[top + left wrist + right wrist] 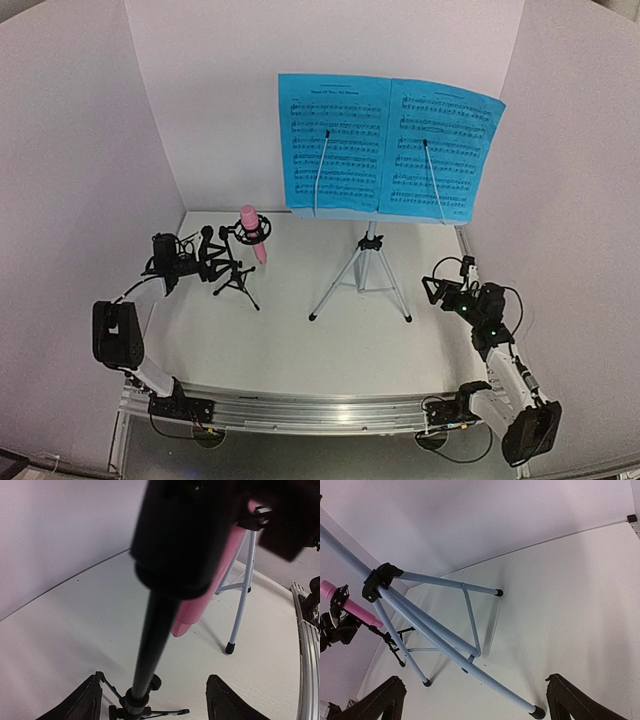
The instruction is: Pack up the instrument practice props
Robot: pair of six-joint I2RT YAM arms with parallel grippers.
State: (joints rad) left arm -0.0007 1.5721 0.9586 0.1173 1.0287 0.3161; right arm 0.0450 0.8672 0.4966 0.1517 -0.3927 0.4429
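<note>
Two blue sheet-music pages [390,145] are spread side by side on the pale music stand with silver tripod legs [368,248], set mid-table. To its left, the pink stick microphone [252,230] is carried in the ring mount of the small black tripod mic stand [237,283]. The left gripper [153,692] is seen near that stand, fingers apart and clamped on nothing. The right gripper [472,680] is likewise parted, near the silver legs.

The pages [385,145] are printed blue with black staves, the microphone [252,229] is coloured pink, its stand [236,283] black, the tripod [370,242] pale silver-blue with black feet, and the surface [300,350] is seen as plain white.
</note>
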